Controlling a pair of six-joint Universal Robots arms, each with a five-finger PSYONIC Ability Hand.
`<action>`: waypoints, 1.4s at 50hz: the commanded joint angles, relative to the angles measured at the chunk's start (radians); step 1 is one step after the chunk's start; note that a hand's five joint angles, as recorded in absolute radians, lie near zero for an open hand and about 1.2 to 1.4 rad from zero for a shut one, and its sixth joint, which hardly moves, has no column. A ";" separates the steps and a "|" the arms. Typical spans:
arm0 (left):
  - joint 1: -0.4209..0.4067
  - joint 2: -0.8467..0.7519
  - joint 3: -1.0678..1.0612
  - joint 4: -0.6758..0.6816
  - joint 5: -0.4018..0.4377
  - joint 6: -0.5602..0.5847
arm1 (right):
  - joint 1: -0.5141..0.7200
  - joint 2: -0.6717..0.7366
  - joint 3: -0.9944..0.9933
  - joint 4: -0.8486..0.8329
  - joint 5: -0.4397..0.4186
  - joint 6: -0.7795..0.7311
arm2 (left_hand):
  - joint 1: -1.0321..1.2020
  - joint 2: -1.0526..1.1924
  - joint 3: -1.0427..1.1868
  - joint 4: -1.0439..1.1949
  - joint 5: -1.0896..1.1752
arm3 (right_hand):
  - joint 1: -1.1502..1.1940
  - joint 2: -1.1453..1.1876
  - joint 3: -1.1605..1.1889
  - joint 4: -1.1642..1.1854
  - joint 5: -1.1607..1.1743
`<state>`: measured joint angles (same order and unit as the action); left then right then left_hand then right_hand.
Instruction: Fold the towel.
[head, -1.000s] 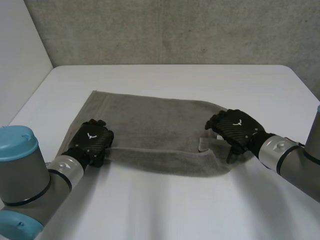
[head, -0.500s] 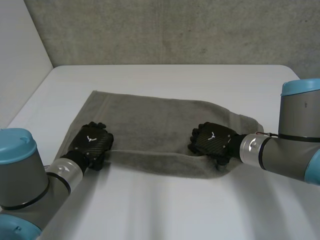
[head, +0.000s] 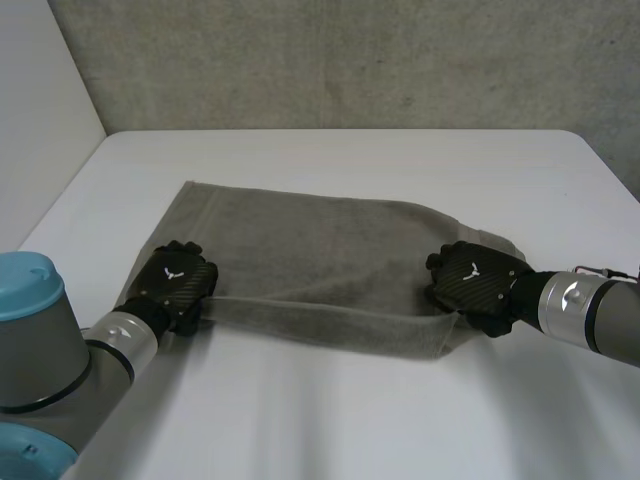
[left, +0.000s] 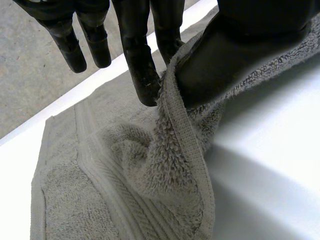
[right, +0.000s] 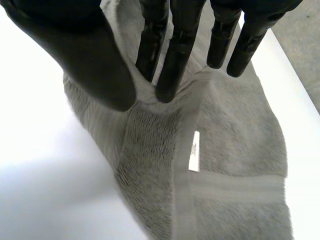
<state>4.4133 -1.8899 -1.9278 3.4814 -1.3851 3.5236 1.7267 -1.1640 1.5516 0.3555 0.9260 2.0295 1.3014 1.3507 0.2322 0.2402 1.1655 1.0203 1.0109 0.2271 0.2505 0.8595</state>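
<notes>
Head view: the grey towel (head: 310, 245) is lying across the white table (head: 330, 400). The left hand (head: 178, 283) and right hand (head: 476, 285) are gripping opposite ends of its near edge. Lifting both ends together and level should give a square fold.

Left wrist view: the left hand (left: 145, 65) is pinching the towel's (left: 170, 165) hem between thumb and finger, with cloth bunching beneath its fingertips.

Right wrist view: the right hand (right: 90, 60) is clamping a towel (right: 235, 125) ridge between thumb and fingers. A white label (right: 193, 150) is lying just beyond them.
</notes>
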 joint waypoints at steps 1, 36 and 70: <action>-0.011 0.000 -0.002 -0.001 -0.002 0.000 | 0.010 0.032 0.036 -0.047 -0.055 0.064 | 0.095 0.046 -0.058 -0.066 0.056 | -0.542 -0.532 -0.053 -0.076 -0.556; -0.009 0.000 -0.002 -0.001 -0.002 0.000 | 0.116 0.113 0.016 -0.210 -0.070 0.133 | 0.095 0.046 -0.058 -0.066 0.056 | -0.560 -0.550 -0.053 -0.076 -0.573; 0.002 0.000 -0.002 -0.001 0.000 0.000 | 0.011 0.118 -0.024 -0.009 -0.076 0.012 | 0.095 0.046 -0.058 -0.066 0.056 | -0.448 -0.439 -0.053 -0.076 -0.462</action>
<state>4.4165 -1.8899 -1.9297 3.4806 -1.3867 3.5235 1.7625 -1.0429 1.5183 0.2961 0.8608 2.1118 1.3014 1.3507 0.2322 0.2402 1.1655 0.9282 0.9255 0.2271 0.2505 0.7573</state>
